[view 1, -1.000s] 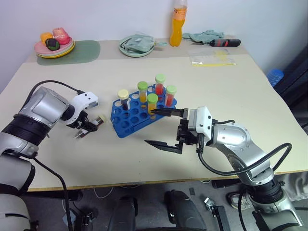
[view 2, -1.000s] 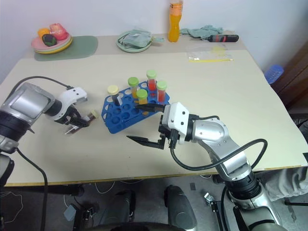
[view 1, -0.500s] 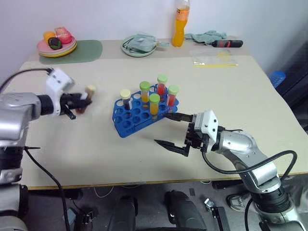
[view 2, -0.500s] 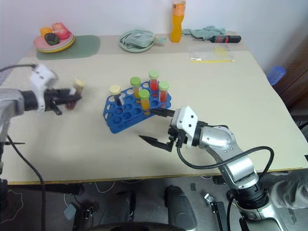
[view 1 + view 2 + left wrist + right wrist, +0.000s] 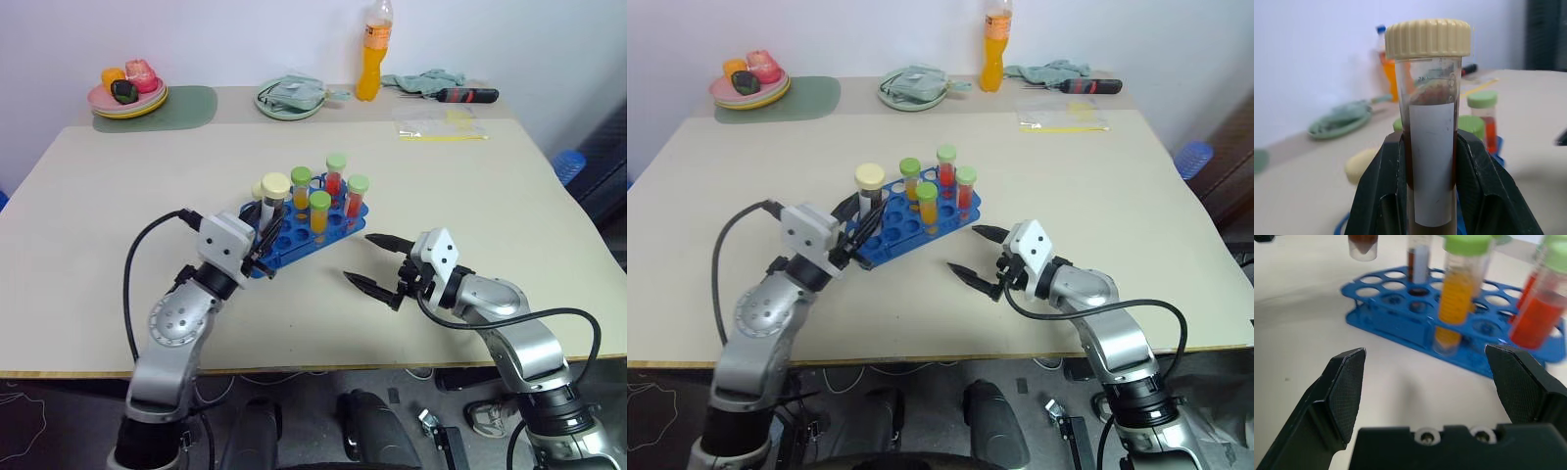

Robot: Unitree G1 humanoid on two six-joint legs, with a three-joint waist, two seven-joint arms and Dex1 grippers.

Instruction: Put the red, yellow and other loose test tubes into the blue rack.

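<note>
Brown tube [image 5: 1431,147] with cream cap sits upright, clenched in our left end effector [image 5: 263,238], at nine o'clock of the blue rack [image 5: 294,233], ready to lower. Our right end effector [image 5: 377,262] waits released at four o'clock, staying clear.

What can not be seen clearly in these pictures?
- Bottom of the brown tube: cut off by the left wrist view's edge, between the left hand's fingers.
- Holes of the blue rack under that hand: hidden in head views.
- Tube top: cut off, right wrist view.
</note>
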